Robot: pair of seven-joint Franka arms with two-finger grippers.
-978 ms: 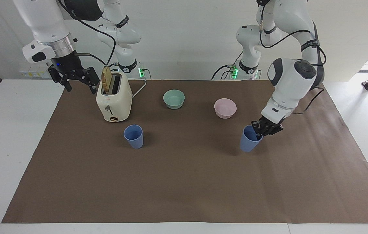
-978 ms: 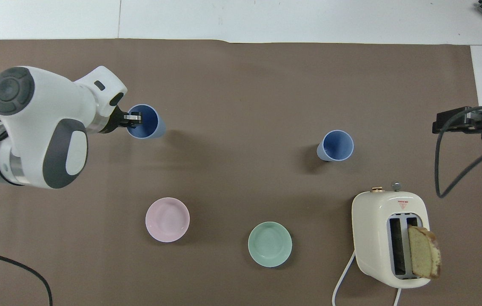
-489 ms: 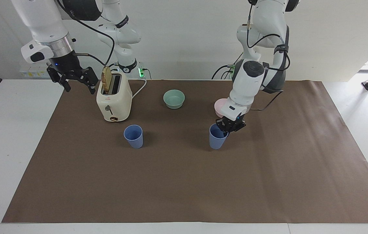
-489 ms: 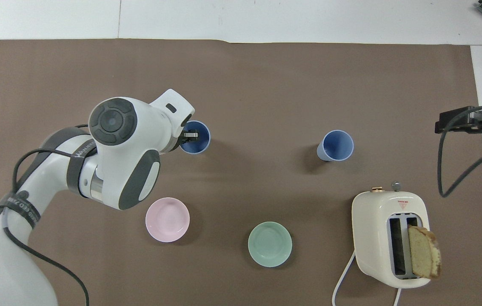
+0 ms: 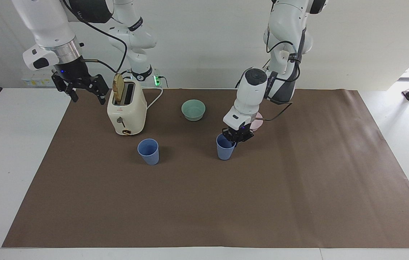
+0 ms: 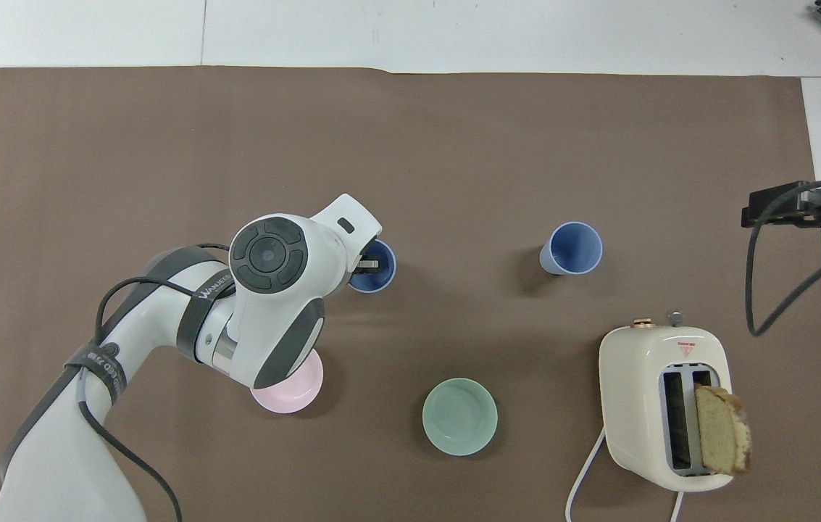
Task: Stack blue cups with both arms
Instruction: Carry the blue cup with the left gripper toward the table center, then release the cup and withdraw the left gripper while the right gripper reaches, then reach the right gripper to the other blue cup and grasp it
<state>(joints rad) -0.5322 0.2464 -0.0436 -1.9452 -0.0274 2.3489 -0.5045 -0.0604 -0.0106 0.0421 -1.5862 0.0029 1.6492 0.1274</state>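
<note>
One blue cup (image 5: 148, 151) (image 6: 573, 248) stands upright on the brown mat, a little farther from the robots than the toaster. A second blue cup (image 5: 225, 148) (image 6: 379, 268) is upright near the middle of the mat, beside the first. My left gripper (image 5: 237, 137) (image 6: 364, 264) is shut on its rim, one finger inside the cup. I cannot tell whether its base touches the mat. My right gripper (image 5: 88, 97) (image 6: 787, 206) waits open in the air beside the toaster, over the mat's edge at the right arm's end.
A cream toaster (image 5: 126, 112) (image 6: 664, 406) with a bread slice sticking up stands near the right arm. A teal bowl (image 5: 193, 109) (image 6: 459, 416) and a pink bowl (image 5: 259, 122) (image 6: 293, 391), partly covered by the left arm, sit nearer to the robots than the cups.
My left gripper has carried its blue cup from the left arm's end of the mat to near the middle, closer to the other cup. The right gripper has barely moved.
</note>
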